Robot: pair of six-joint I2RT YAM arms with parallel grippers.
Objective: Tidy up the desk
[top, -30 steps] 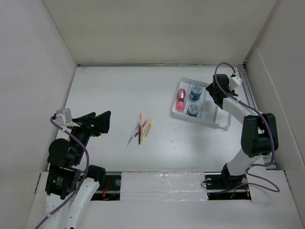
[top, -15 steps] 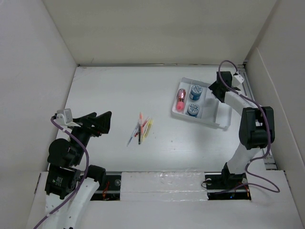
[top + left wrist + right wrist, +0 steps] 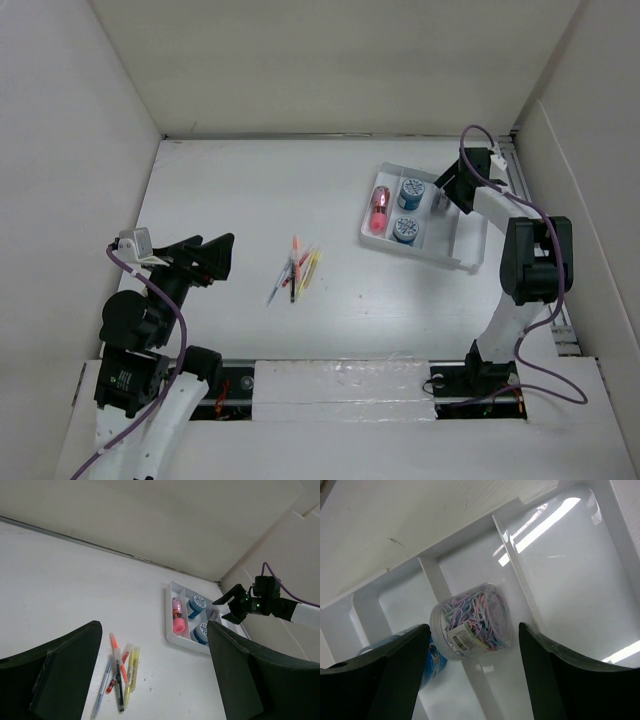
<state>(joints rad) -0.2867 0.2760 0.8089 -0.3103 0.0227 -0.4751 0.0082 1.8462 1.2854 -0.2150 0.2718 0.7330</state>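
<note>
Your desk [image 3: 220,190] fills mid-frame: flat, white, walled on three sides, pens [image 3: 298,268] loose at its centre. Left gripper [image 3: 218,257] gapes, holding nothing; right gripper [image 3: 446,192] stands spread around a paper-clip jar [image 3: 472,622], not touching it.

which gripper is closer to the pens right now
Left. The left gripper is open just left of the pens, with bare desk between them. The right gripper is far off, over the tray.
</note>
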